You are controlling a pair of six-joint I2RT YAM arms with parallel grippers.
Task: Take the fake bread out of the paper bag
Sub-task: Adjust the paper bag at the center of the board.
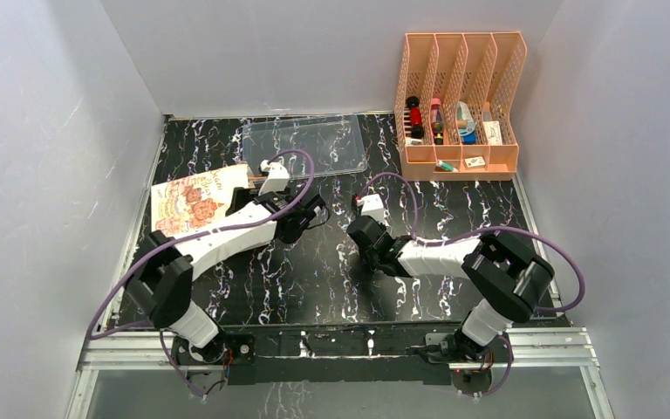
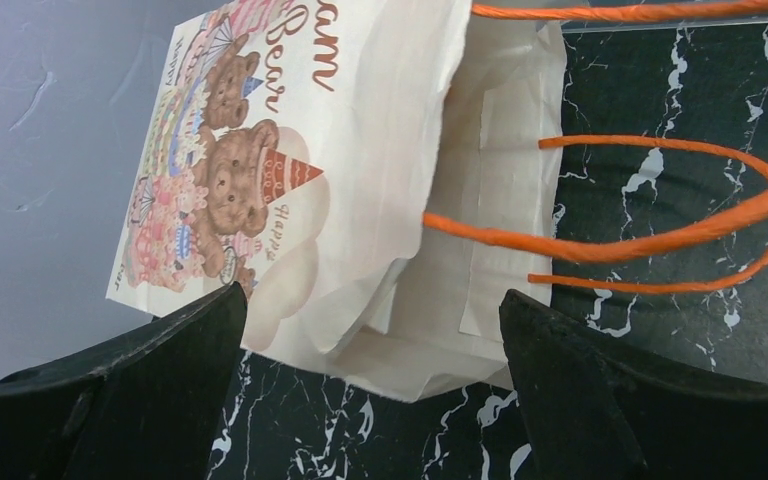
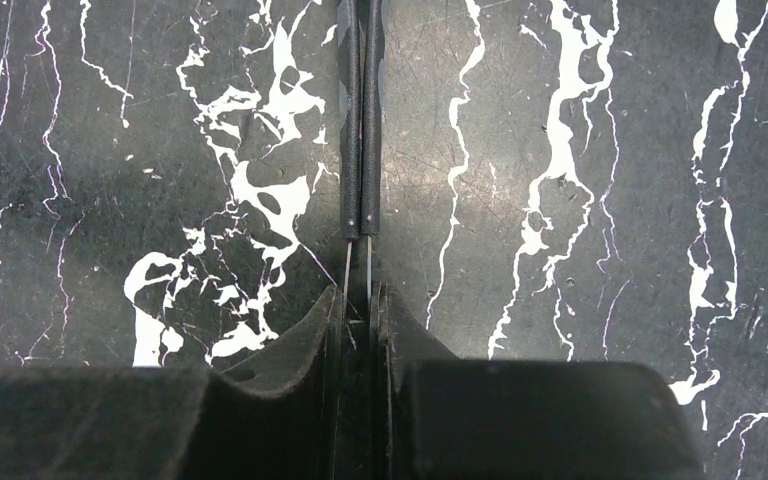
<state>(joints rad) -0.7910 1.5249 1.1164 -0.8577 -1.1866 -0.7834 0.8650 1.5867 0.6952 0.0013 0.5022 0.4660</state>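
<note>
Two arms reach over the black, white-veined marble-look table [image 1: 314, 279]. The cream-tan paper bag [image 1: 194, 201] lies flat near the table's far left corner, with its printed face up, a pinkish-brown picture of teddy bears [image 2: 230, 180]. Its mouth is turned toward the left gripper [image 2: 372, 305]. That gripper's two black jaws stand spread wide just in front of the mouth, one to each side, and grip nothing. The bag's thin orange cord handles [image 2: 660, 240] trail out over the table on one side. The mouth gapes a little, and only plain cream paper shows inside, so the fake bread is hidden in every view. The right gripper [image 3: 358, 215] hangs over bare table near the middle, well apart from the bag, its slim fingers pressed together with nothing between them. At the far edge lies a clear, flat plastic tray [image 1: 314, 144], and in the far right corner stands a peach-coloured mesh file organiser [image 1: 458, 96] with small items in its slots.
</note>
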